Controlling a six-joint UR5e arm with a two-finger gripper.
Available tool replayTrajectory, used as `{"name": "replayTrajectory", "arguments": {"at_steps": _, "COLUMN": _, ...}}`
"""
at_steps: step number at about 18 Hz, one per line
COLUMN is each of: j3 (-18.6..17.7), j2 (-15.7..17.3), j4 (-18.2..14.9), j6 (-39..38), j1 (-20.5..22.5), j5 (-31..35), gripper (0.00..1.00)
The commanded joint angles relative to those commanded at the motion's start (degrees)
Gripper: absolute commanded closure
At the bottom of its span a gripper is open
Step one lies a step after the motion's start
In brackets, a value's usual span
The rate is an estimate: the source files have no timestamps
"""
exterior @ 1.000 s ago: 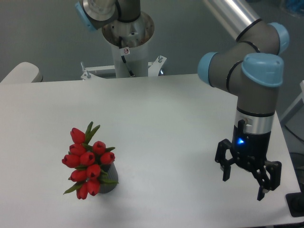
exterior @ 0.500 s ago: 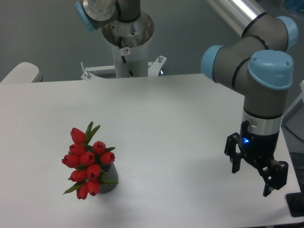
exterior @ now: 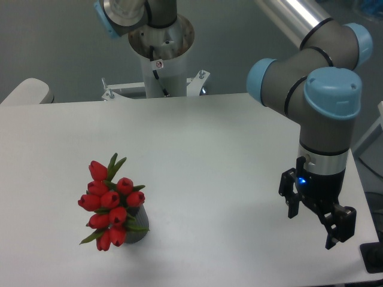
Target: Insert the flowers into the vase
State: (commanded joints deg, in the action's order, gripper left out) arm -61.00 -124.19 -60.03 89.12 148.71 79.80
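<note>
Gripper (exterior: 315, 225) hangs over the near right part of the table (exterior: 209, 149), jaws spread apart, nothing between them. Blue light lit on the wrist.

Change over the last second: the gripper drifted a little right and turned about its axis, then eased back left; fingers now seen more edge-on than a second ago. No approach toward the bouquet.

Red tulips (exterior: 111, 204) sit near left, well apart from the gripper. Stems go down into the dark grey vase (exterior: 136, 230), whose rim and side show just below and right of the buds. Bunch upright, leaning slightly left, unmoved across all three views.

Judgement: insertion looks done; the arm's small moves read as retreat or settling, not a new grasp.
</note>
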Motion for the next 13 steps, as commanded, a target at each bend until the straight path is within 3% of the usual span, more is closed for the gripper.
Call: {"name": "replayTrajectory", "arguments": {"at_steps": 13, "j3": -0.35, "j2": 0.09, "j4": -0.09, "j6": 0.35, "j1": -0.79, "j5": 1.49, "gripper": 0.00}}
